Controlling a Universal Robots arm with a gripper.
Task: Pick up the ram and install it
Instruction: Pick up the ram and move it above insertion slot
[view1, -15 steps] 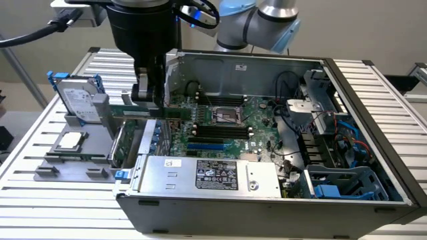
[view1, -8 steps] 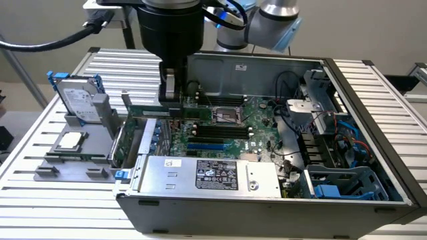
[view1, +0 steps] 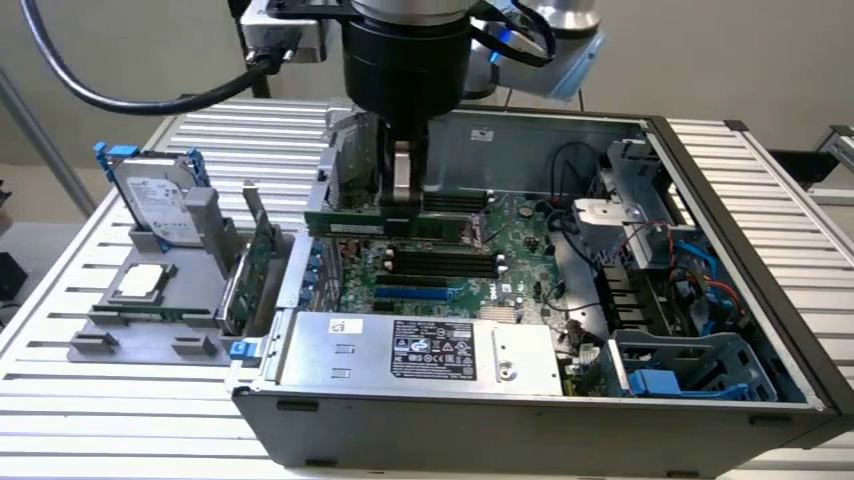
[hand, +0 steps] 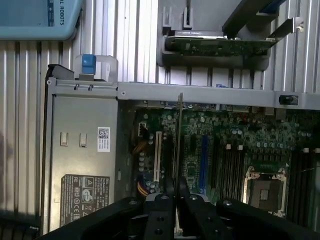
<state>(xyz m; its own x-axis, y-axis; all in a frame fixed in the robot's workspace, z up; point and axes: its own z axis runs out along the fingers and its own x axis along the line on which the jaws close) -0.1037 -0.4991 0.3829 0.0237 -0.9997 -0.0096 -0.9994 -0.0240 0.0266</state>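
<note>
**Ram held in the tool above the open computer**

The tool (view1: 400, 192) comes down from above into the open computer case (view1: 747, 160); its two fingers are closed on the ram (view1: 360, 222), gripping the stick near the middle of its upper edge. The ram is a long, thin green board and it hangs level, with its long side running from the exterior view's left to the exterior view's right. It is high above the motherboard (view1: 521, 225), over the expansion slots, on the power supply's side of the black memory slots (view1: 441, 262); its lower edge touches neither the board nor a slot.

In the wrist view the ram (hand: 178, 140) is seen from its edge, as one thin line that comes out between the dark fingers of the tool (hand: 175, 189). Below it lies the green motherboard (hand: 230, 130) with a blue slot (hand: 203, 160) and the processor socket (hand: 262, 187).

The grey power supply (view1: 414, 350), with a dark label, fills the near side of the case. Outside the case, on the ribbed counter (view1: 254, 130), stands a grey holder (view1: 134, 335); it carries two parts upright — a silver hard drive (view1: 158, 205) with blue rails, and a green expansion card (view1: 254, 275) just beside the case wall.
</note>
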